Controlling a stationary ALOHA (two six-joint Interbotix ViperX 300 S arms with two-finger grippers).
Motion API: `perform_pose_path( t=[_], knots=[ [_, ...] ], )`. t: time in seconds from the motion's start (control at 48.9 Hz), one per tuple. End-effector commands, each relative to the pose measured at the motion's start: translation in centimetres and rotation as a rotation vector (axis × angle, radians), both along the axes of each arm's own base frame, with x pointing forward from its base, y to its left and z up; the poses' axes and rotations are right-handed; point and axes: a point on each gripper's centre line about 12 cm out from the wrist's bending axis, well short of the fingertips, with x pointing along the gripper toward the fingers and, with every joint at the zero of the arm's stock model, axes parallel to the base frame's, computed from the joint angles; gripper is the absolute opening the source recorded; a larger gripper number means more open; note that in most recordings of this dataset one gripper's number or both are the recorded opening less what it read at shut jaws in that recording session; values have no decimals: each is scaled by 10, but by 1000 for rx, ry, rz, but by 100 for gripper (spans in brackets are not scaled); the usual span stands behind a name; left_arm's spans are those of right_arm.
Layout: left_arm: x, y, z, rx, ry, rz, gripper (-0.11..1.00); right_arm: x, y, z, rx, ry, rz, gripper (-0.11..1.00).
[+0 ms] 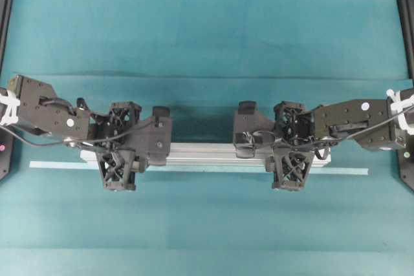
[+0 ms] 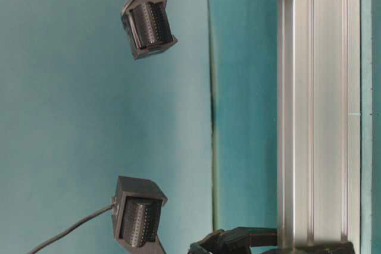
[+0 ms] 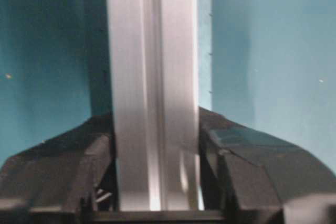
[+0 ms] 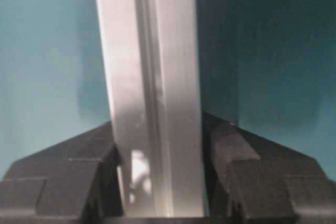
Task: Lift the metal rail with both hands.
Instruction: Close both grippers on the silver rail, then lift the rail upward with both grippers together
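Note:
The metal rail [image 1: 204,153] is a long silver grooved bar lying left to right across the middle of the overhead view. My left gripper [image 1: 118,150] is shut on it near its left end and my right gripper [image 1: 291,150] is shut on it near its right end. In the left wrist view the rail [image 3: 152,87] runs up from between the black fingers [image 3: 236,171], which press on both its sides. The right wrist view shows the same: the rail [image 4: 152,77] is clamped between the fingers [image 4: 79,182]. A dark shadow lies beside the rail in both wrist views. It also shows in the table-level view [image 2: 315,111].
A thin pale-blue tape strip [image 1: 349,171] lies on the teal cloth [image 1: 207,43] just in front of the rail, reaching past both its ends. Black frame posts stand at the far left edge [image 1: 5,4] and the far right edge [image 1: 406,17].

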Motion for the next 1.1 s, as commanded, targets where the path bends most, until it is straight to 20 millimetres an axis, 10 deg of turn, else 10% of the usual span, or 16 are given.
perform_pose_path(
  t=[0.0, 0.737, 1.085],
  knots=[
    [4, -2, 5, 0, -23, -8, 36, 1, -3, -2, 4, 3, -23, 39],
    [2, -2, 13, -1, -20, -3, 36, -1, -3, 12, 6, 2, -24, 39],
    [-1, 1, 73, 4, -15, 7, 36, -4, -4, 55, 19, -9, -33, 39]
  ],
)
